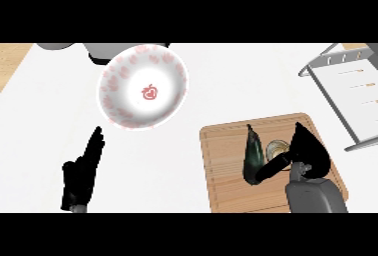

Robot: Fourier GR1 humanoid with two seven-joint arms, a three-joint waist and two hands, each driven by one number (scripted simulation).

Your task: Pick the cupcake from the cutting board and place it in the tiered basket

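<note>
Head view inspection: the right hand (306, 150) is over the rectangular wooden cutting board (229, 165), its fingers and thumb open beside the small pale cupcake (277, 148), which sits on the board. A dark elongated vegetable (253, 157) lies just beside the cupcake on its left. The left hand (80, 177) rests low at the view's left, fingers straight, holding nothing. A white plate with red markings (144, 85) lies on the white surface (244, 80). The grey wire tiered basket (347, 85) stands at the right edge, well apart from the cupcake.
</note>
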